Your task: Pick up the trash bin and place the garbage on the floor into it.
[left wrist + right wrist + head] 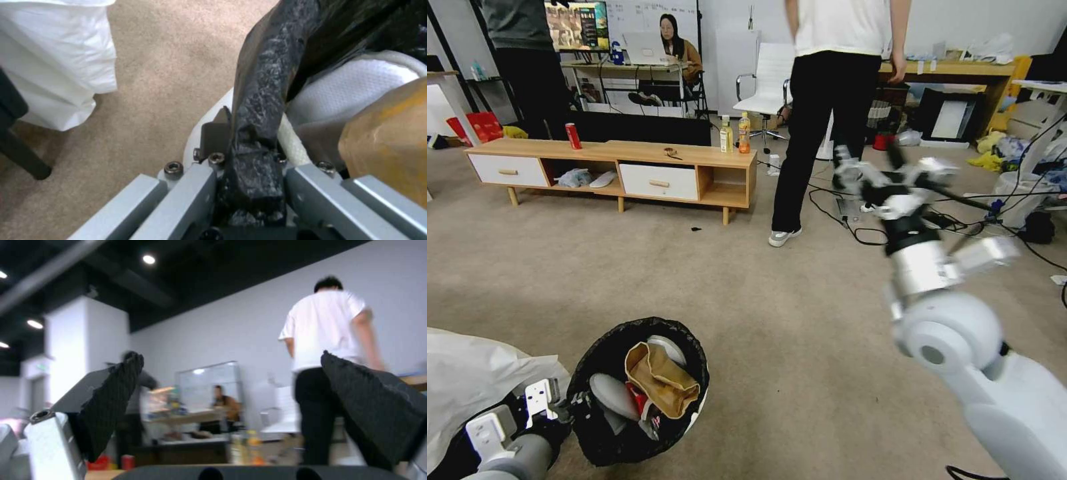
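- Gripping the bag-lined rim of the trash bin (639,390) is the left gripper (251,186), fingers clamped tight on the black plastic, low at the robot's left over the floor (747,293).
- Tan paper bag (660,377) sits inside the bin.
- Right gripper (231,413) is raised out front, fingers spread wide, holding nothing.

head: high, down-forward | left wrist: close on trash bin (267,100) rim | right wrist: level, roomward
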Available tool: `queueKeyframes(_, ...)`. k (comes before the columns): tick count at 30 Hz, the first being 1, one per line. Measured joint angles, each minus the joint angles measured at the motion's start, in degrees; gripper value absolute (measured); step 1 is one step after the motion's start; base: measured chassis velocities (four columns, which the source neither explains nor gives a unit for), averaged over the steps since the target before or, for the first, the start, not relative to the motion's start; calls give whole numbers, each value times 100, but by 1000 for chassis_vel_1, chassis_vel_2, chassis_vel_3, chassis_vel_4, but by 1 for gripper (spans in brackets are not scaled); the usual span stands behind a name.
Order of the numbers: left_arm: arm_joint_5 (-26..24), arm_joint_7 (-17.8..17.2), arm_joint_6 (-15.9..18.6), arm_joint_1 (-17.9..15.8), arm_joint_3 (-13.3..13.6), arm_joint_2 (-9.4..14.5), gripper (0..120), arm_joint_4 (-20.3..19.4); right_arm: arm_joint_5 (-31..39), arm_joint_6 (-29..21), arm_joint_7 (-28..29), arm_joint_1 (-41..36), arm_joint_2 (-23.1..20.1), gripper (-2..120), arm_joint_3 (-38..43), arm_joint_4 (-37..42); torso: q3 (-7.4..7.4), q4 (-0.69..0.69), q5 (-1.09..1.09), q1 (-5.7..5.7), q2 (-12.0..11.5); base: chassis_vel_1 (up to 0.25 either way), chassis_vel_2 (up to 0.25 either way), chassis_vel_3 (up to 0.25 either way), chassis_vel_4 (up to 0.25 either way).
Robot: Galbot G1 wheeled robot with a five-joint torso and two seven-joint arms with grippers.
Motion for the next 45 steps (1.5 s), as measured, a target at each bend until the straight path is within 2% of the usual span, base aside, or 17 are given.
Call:
queueKeyframes(4, 49, 24, 0, 69, -34, -47, 1, -60, -316, -50, 54, -390, -5, 99, 288, 97, 0, 0, 0, 0, 0, 0, 0, 0, 0)
queueKeyframes(6, 146, 69, 0, 161, -67, -119, 1, -148, -922, -228, 193, -1183, 58, 99, 792, 319, 0, 1, -1, 0, 0, 0, 0, 0, 0)
queueKeyframes(8, 175, 82, 0, 172, -67, -129, 1, -155, -1079, -250, 198, -1338, 88, 100, 882, 353, -1, 0, -1, 0, 1, 0, 0, 0, 0)
queueKeyframes(9, 218, 97, 0, 199, -63, -154, 1, -182, -1510, -257, 170, -1781, 188, 100, 1152, 420, 0, 2, -1, 0, 0, 0, 0, 0, 0)
queueKeyframes(12, 239, 106, 0, 211, -54, -166, 1, -199, -1767, -253, 115, -2090, 248, 100, 1297, 466, -1, 2, -1, 0, 0, 0, 0, 0, 0)
queueKeyframes(14, 316, 140, 0, 231, -16, -202, 1, -229, -2487, -122, 1, -3096, 422, 100, 1562, 580, 0, 1, -1, 0, 1, 0, 0, 0, 0)
queueKeyframes(15, 316, 140, 0, 231, -16, -202, 1, -229, -2487, -122, 1, -3096, 422, 100, 1562, 580, 0, 1, -1, 0, 1, 0, 0, 0, 0)
queueKeyframes(18, 471, 227, 0, 227, 46, -263, 1, -230, -3339, 73, -16, -3804, 638, 100, 1730, 558, -1, 1, -2, 0, 0, 0, 0, 0, 0)
queueKeyframes(21, 567, 295, -3, 233, 75, -324, 1, -230, -3654, 146, -18, -4095, 753, 100, 1762, 528, -1, 1, -2, 0, 1, 0, 0, 0, 0)
queueKeyframes(28, 731, 450, -16, 280, 100, -422, 1, -233, -4043, 204, 29, -4367, 1032, 100, 1561, 314, 0, 2, -2, 0, 1, 0, 0, 0, 0)
queueKeyframes(39, 1004, 666, -152, 253, 150, -577, 1, -229, -4201, 201, 76, -4322, 1473, 100, 1414, -11, 0, 1, -2, 0, 1, 0, 0, 0, 0)
queueKeyframes(45, 1006, 641, -152, 260, 175, -592, 1, -248, -4243, 200, 88, -4346, 1621, 100, 1369, -91, 0, 1, -2, 0, 1, 0, 0, 0, 0)
